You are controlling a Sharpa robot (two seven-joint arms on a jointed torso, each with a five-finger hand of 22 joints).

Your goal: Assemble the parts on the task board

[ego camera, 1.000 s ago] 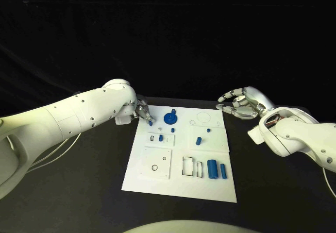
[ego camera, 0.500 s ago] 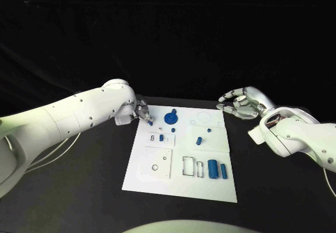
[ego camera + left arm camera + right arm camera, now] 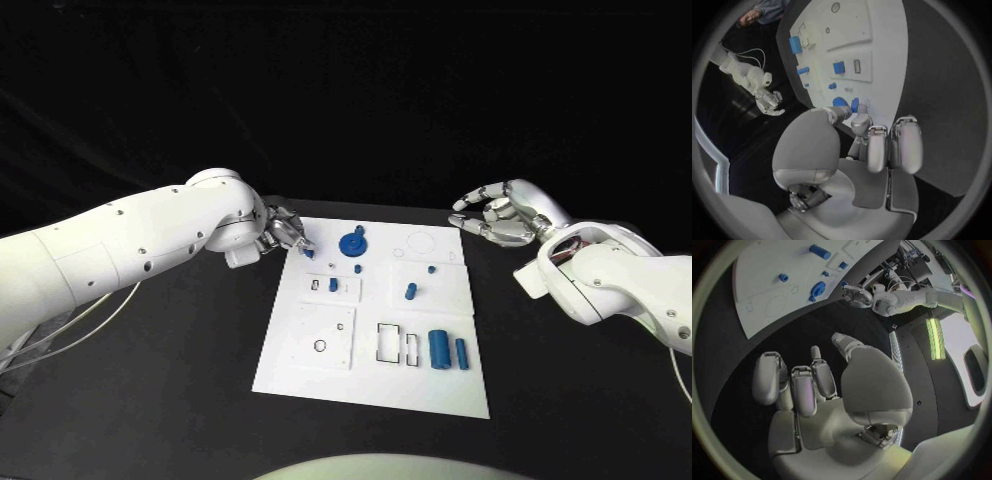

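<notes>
A small blue part [image 3: 309,253] is pinched in the fingertips of the robot's left hand [image 3: 284,231] at the far left corner of the white task board [image 3: 320,365], which lies in the middle of the black table [image 3: 159,400]. Just beside it on the board sits a blue round part [image 3: 352,242], with more blue pieces nearer the robot: a small block [image 3: 332,284], a short peg [image 3: 410,291], and two cylinders [image 3: 437,349] lying side by side near the board's right edge. The right hand [image 3: 495,215] hovers off the board's far right corner, above the table, its fingers curled loosely and apart, holding nothing.
</notes>
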